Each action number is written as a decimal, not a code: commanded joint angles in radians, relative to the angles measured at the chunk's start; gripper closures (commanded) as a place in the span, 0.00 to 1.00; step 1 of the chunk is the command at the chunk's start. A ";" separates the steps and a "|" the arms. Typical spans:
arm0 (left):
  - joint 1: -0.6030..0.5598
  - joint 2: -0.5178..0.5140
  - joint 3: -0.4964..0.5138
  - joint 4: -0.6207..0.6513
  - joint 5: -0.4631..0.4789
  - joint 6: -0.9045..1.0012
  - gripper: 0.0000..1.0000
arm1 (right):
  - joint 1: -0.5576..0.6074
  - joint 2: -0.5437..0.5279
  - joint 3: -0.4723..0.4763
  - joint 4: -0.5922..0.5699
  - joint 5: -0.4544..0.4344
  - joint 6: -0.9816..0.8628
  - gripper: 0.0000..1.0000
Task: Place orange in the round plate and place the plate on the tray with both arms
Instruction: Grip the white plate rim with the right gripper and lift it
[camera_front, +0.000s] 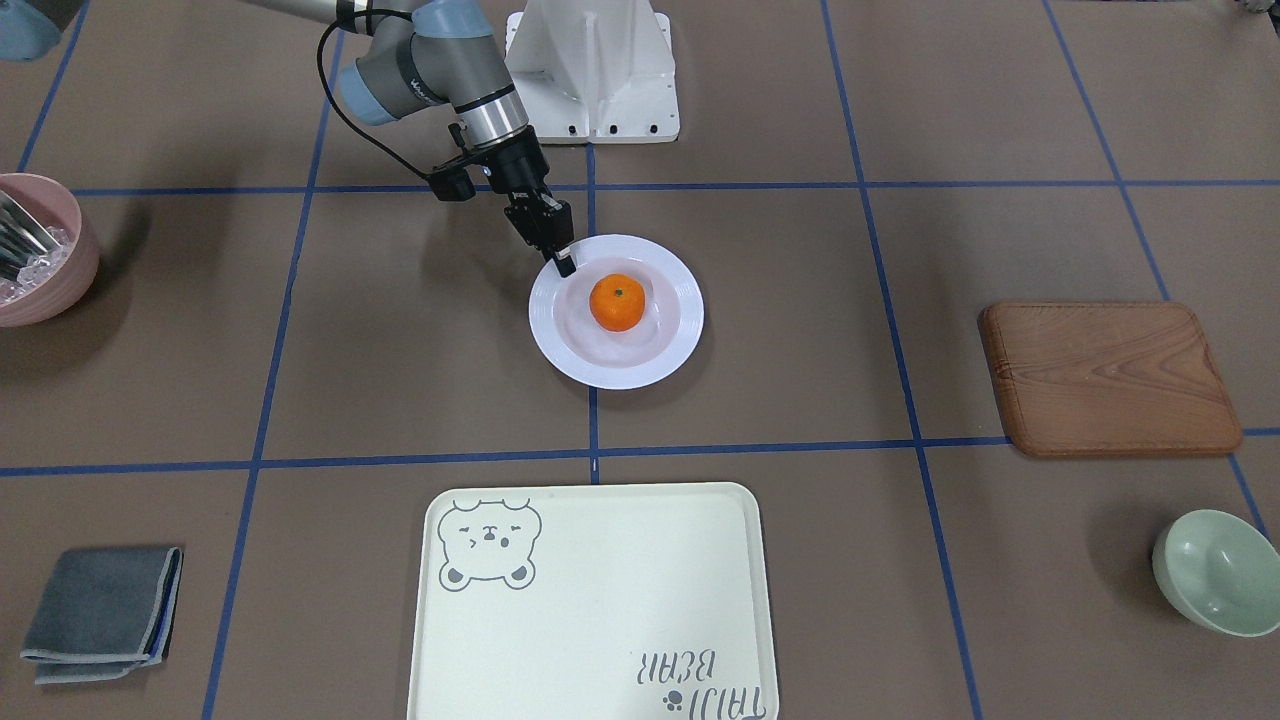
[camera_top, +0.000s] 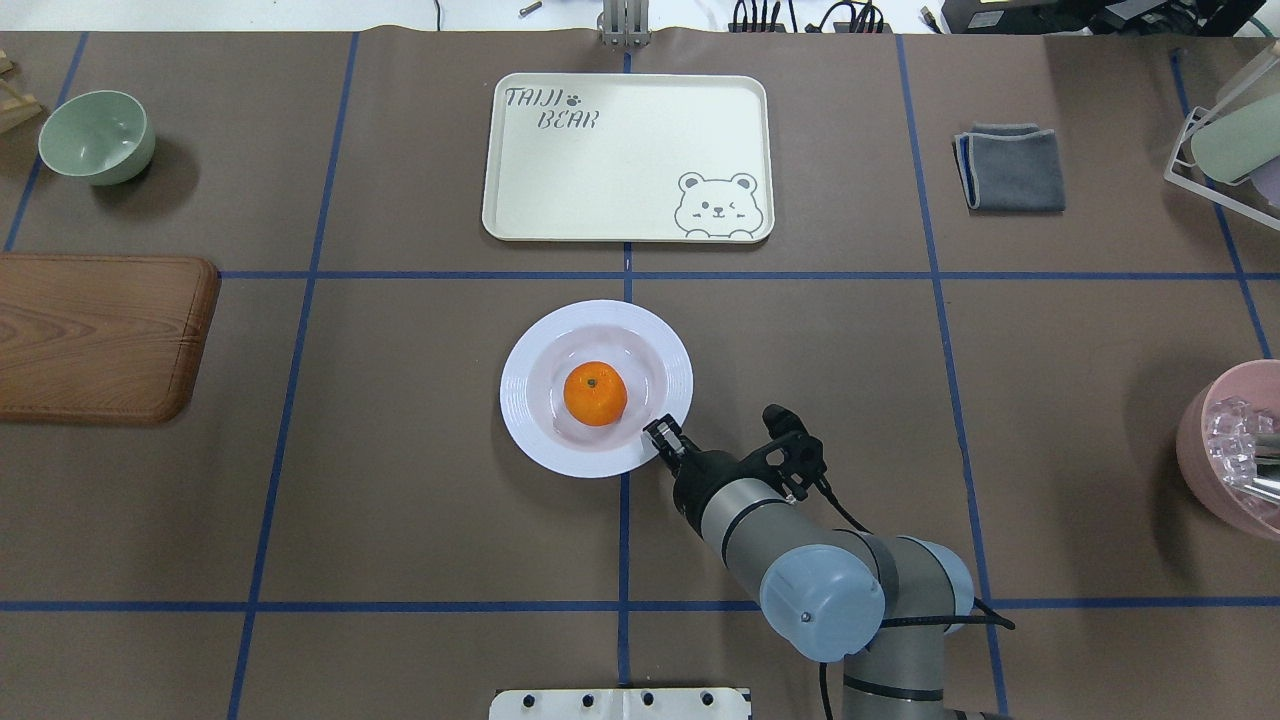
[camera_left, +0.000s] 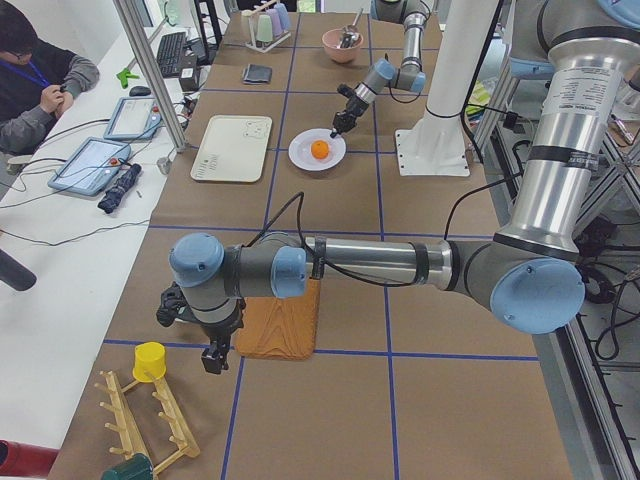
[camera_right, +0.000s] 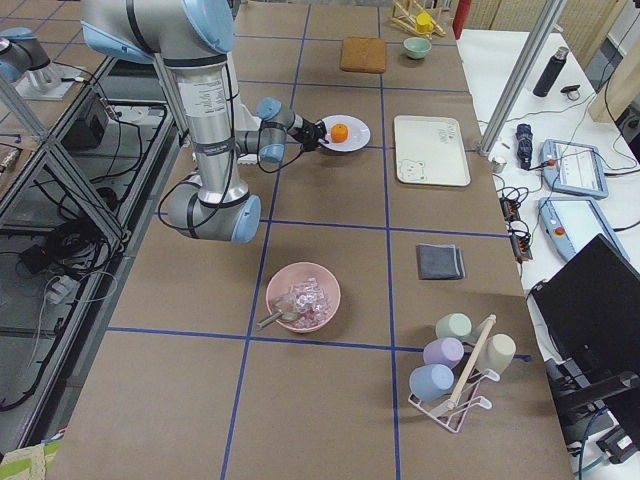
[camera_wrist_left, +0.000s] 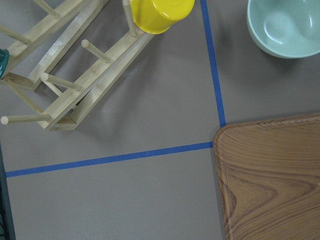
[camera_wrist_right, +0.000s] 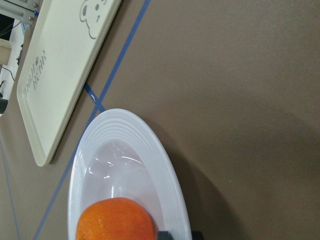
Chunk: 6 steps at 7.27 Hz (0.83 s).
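Step 1 of 2 looked done: the orange sat mid-bowl in the round plate, lifted just above the bench, apart from the tray. Moving the plate there was left. The right gripper was at the plate's rim just beside the orange, fingers together, seemingly pinching it. The left gripper hung far off; its state could not be told.
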 joint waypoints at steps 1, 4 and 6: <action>0.000 0.001 0.001 0.003 0.000 -0.005 0.01 | 0.040 0.001 0.065 0.009 0.001 0.045 1.00; -0.002 0.006 -0.001 0.003 0.000 -0.005 0.01 | 0.079 0.004 0.189 0.012 -0.001 0.116 1.00; -0.002 0.020 -0.008 0.000 -0.033 -0.005 0.01 | 0.109 0.026 0.188 0.084 -0.004 0.139 1.00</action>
